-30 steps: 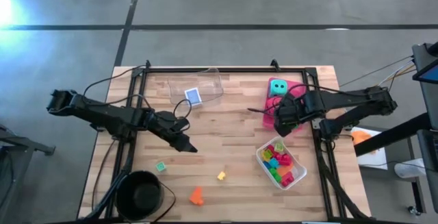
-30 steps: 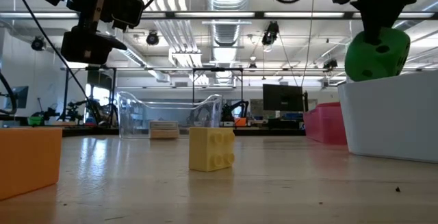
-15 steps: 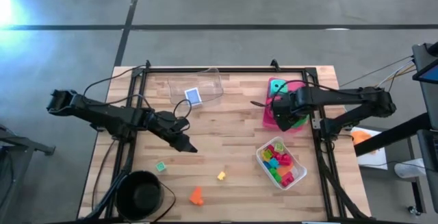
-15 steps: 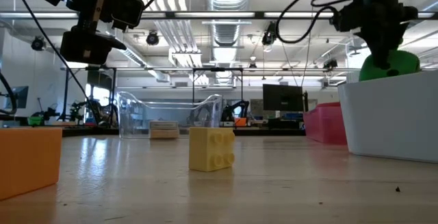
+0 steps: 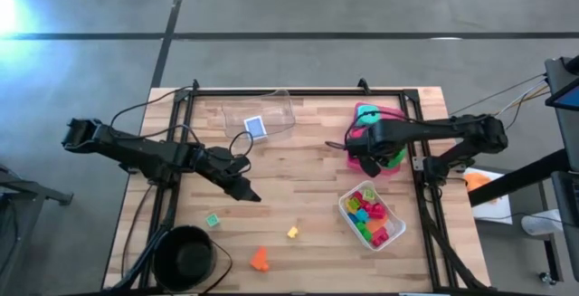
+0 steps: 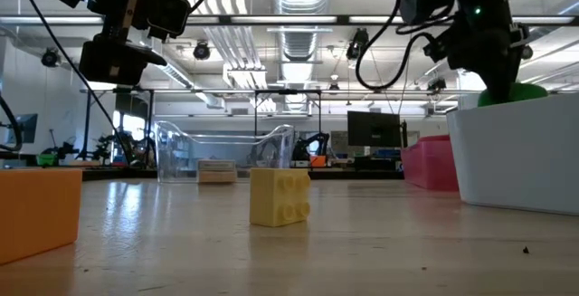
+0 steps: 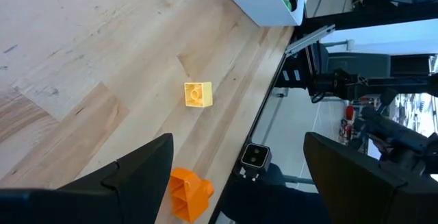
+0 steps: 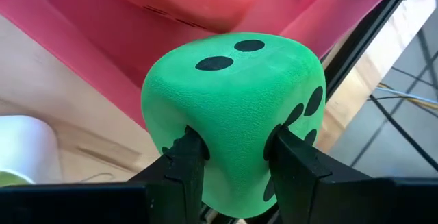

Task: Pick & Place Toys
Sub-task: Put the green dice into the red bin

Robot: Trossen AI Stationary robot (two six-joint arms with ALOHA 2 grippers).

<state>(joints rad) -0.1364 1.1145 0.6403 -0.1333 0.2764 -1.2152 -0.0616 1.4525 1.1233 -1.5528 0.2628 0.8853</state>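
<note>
Right gripper (image 5: 369, 158) of mine sits over the pink tray (image 5: 355, 158) from above, next to the white tray (image 5: 348, 215) of bricks; my left gripper (image 5: 246, 192) waits mid-table. Level with the table, the green die (image 6: 514, 94) peeks over the white tray's wall beneath my right arm. Through my right wrist camera, both fingers (image 8: 186, 157) pinch the green die (image 8: 233, 111), dented at the grip, above the pink tray (image 8: 89, 46). My left wrist camera shows spread fingers, a yellow brick (image 7: 198, 94) and an orange brick (image 7: 188, 191) beyond.

Pink tray (image 5: 355, 157), white tray (image 5: 347, 213), black bowl (image 5: 185, 257).
</note>
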